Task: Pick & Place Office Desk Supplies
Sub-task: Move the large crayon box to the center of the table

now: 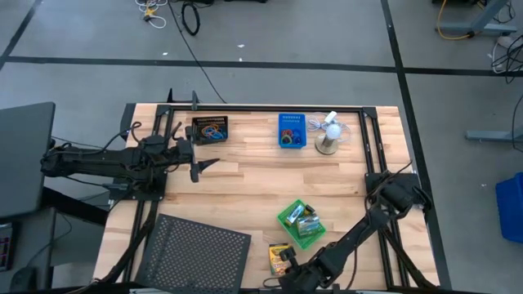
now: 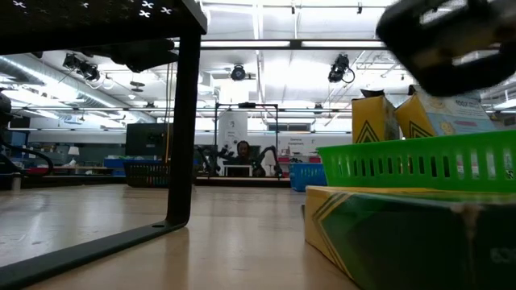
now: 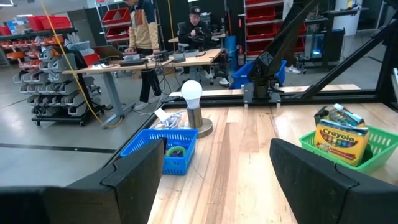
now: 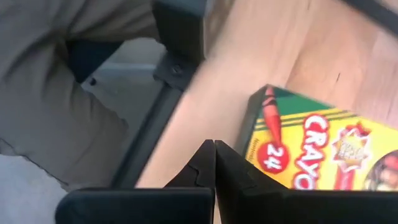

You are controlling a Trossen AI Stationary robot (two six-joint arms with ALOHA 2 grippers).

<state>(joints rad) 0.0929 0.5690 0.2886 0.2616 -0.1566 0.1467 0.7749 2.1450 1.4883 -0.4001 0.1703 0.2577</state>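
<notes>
Crayon box [image 1: 280, 257], yellow and green, lies flat at the table's [image 1: 253, 188] near edge, just beside the green bin [image 1: 300, 222] holding small boxes. The right gripper [image 4: 214, 163] hovers beside the crayon box, fingers pressed together on nothing. The left gripper [image 1: 198, 164] waits well apart with fingers spread, empty, near the black bin [image 1: 210, 129]; the blue bin [image 1: 291, 129] stands farther along.

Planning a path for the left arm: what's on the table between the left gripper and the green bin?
High view: only bare wood lies between the left gripper and the green bin.
</notes>
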